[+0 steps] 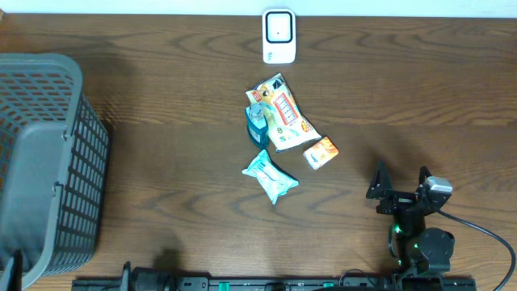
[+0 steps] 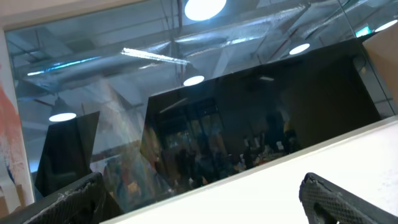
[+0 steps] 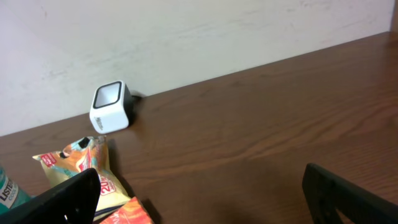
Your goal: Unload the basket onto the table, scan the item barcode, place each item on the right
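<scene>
The white barcode scanner (image 1: 279, 36) stands at the table's far edge; the right wrist view shows it against the wall (image 3: 111, 106). Mid-table lie an orange-and-white snack packet (image 1: 283, 113), a teal bottle (image 1: 256, 123), a small orange packet (image 1: 321, 152) and a light-blue packet (image 1: 271, 176). My right gripper (image 1: 400, 182) hovers at the front right, open and empty, its jaws pointing toward the table's far edge. The snack packet (image 3: 78, 165) and orange packet (image 3: 127, 213) sit by its left finger. My left gripper (image 2: 202, 186) is open, empty and aimed up at a window.
A grey mesh basket (image 1: 48, 162) fills the table's left side. A cable (image 1: 485, 234) runs from the right arm's wrist camera toward the right edge. Bare brown wood lies between the items and the right gripper.
</scene>
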Action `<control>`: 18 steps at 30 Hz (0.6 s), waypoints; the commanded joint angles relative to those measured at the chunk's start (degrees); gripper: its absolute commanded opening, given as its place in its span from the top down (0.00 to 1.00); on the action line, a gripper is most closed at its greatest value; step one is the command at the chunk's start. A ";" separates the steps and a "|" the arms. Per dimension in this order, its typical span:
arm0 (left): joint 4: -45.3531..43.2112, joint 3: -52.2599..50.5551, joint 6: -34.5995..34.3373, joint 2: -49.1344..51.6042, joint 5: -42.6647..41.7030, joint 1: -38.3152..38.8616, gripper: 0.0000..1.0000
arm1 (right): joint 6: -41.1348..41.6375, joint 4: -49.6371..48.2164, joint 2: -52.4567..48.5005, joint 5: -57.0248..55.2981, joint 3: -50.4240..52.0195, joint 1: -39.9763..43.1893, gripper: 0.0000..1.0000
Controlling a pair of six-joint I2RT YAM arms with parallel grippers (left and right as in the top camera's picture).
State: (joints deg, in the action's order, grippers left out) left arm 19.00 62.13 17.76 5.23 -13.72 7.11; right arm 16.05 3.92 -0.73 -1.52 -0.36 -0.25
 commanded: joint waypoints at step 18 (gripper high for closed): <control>0.63 -0.76 -0.92 -5.07 -1.27 -0.31 0.00 | -0.48 0.17 0.24 -0.50 0.04 -0.17 0.01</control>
State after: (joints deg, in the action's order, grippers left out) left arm 19.75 61.32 17.76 0.27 -13.91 7.11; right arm 16.05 3.95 -0.73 -1.52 -0.36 -0.25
